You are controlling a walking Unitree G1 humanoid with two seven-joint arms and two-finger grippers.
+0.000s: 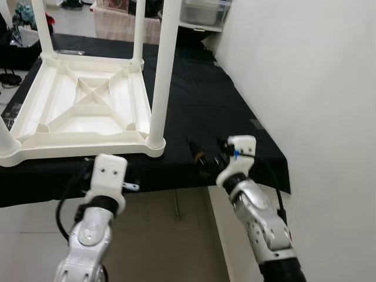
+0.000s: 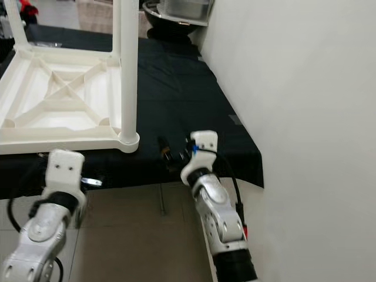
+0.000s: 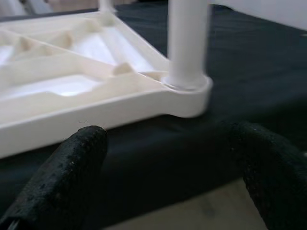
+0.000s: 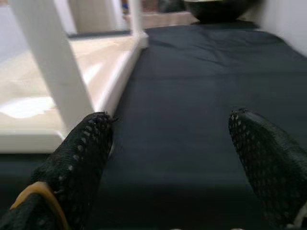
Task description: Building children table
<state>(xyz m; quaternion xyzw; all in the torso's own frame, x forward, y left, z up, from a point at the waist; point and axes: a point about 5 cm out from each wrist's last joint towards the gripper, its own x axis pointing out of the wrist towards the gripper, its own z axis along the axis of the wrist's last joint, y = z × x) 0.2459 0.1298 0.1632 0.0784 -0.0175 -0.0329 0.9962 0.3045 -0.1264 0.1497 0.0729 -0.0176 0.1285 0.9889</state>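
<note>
A white plastic children's table (image 1: 88, 106) is lying upside down on a surface covered with a black cloth (image 1: 200, 100), its ribbed underside facing up and its legs pointing upward. The nearest leg (image 1: 161, 70) is standing in the corner socket closest to the robot, next to the cloth's front edge. A white wall (image 1: 305, 88) is running along the right side of the cloth.

The left claw (image 3: 168, 153) is hovering at the front edge of the cloth, just before the near rim of the upturned table, pointing toward the corner that carries the leg. Its two black fingers (image 3: 72, 167) are spread wide apart and are gripping nothing.

The right claw (image 4: 172, 158) is hanging over the black cloth to the right of that same corner, near it but not touching. Its fingers (image 4: 81, 158) are also standing wide apart, with bare cloth between them and nothing in their hold.
</note>
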